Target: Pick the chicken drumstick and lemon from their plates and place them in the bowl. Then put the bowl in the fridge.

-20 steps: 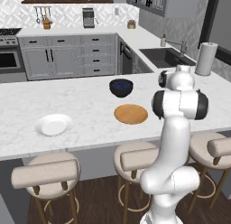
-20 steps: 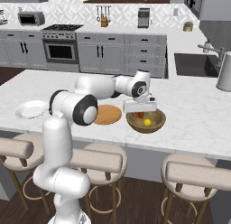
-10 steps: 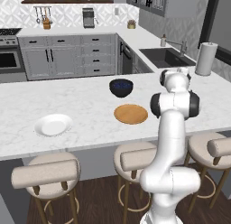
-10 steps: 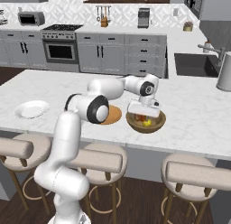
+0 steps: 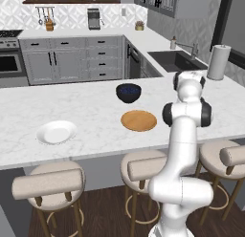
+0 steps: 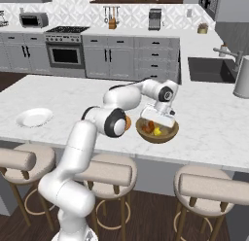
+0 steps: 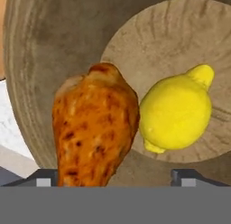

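Marble island counter (image 6: 63, 96) under work. Gripper (image 6: 158, 119) hovered just above bowl (image 6: 157, 130), fingertips (image 7: 45, 178) spread wide, empty. Chicken drumstick (image 7: 94, 130) directly below, between tips, long axis toward camera; lemon (image 7: 177, 112) touching its side. Both inside bowl. Next grasp likely bowl rim, off to side.

A white marble island (image 5: 91, 112) fronts three padded stools (image 5: 48, 183) on a dark wood floor (image 6: 146, 220); behind it run grey cabinets (image 5: 72, 64), an oven (image 6: 63, 53) and a patterned tile wall (image 6: 73, 14); a sink (image 5: 174, 59) and paper towel roll (image 5: 217, 61) sit at the right.
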